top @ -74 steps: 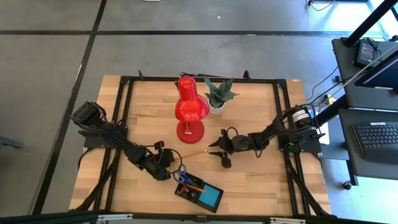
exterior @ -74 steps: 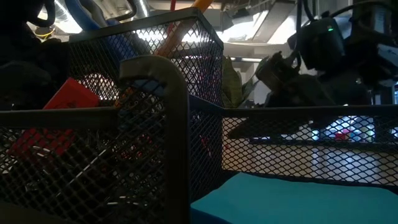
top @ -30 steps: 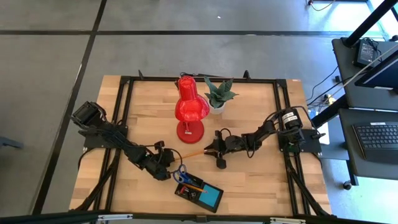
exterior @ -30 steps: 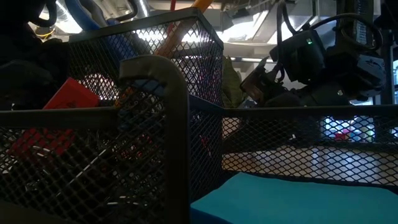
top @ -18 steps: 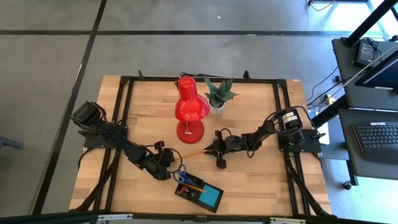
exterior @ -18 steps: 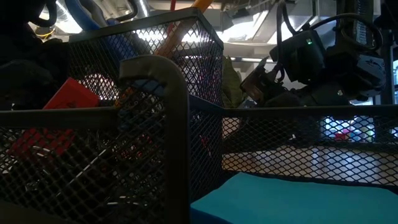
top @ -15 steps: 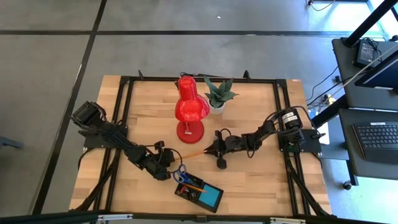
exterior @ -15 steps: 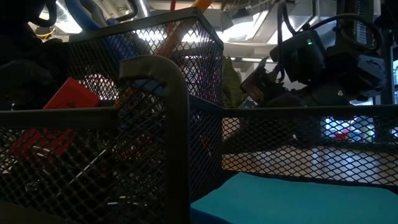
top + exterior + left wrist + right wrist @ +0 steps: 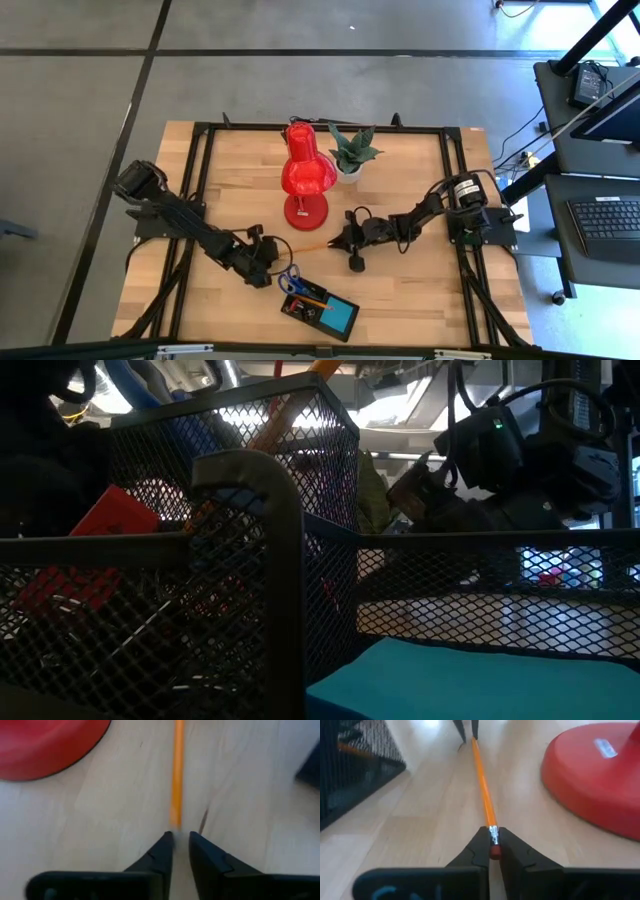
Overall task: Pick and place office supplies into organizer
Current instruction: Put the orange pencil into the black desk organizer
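Overhead, we look straight down on the whole desk (image 9: pixel 400 290). Our low camera sits against the organizer (image 9: pixel 240 560) mesh, facing the room. Both wrist cameras skim the desktop from opposite ends of one orange pencil (image 9: pixel 482 790), sharing it and the red lamp base (image 9: pixel 600 775).

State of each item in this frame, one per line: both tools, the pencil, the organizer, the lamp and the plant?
Right tool: shut on the pencil's eraser end.
Left tool: slightly open at the pencil's other end, not gripping it.
Pencil: held just above the table beside the lamp base.
Organizer: holds scissors, pencils and a blue note pad.
Lamp: upright.
Plant: upright.
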{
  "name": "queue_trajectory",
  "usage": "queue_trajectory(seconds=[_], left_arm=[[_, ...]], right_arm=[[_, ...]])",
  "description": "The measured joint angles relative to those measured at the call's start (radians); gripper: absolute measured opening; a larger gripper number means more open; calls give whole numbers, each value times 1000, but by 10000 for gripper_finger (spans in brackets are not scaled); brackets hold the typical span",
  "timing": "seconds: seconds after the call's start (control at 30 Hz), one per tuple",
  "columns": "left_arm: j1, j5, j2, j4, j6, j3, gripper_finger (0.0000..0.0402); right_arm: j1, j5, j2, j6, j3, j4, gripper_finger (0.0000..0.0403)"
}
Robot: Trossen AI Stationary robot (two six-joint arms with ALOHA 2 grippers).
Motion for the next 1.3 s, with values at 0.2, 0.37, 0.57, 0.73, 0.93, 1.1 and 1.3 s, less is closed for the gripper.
queue_trajectory(seconds=[0.2,0.37,0.57,0.73,0.93,1.1,1.3], left_arm=[[-1,60,-177,-101,30,-1,111],[-10,75,-319,-259,-22,1,129],[-21,74,-407,-337,-34,1,126],[-28,72,-420,-342,-11,3,125],[-28,66,-420,-343,-9,3,125],[-28,49,-420,-342,-8,3,125],[-28,27,-420,-342,-8,3,125]], right_arm=[[-14,-3,-74,17,1,-46,25],[-17,41,-210,-4,1,-219,25],[-6,109,-449,-77,17,-539,25],[63,211,-603,-159,180,-1005,25],[192,372,-613,-156,545,-1575,24],[275,402,-562,-41,806,-1879,24],[348,350,-449,103,1015,-2052,24]])
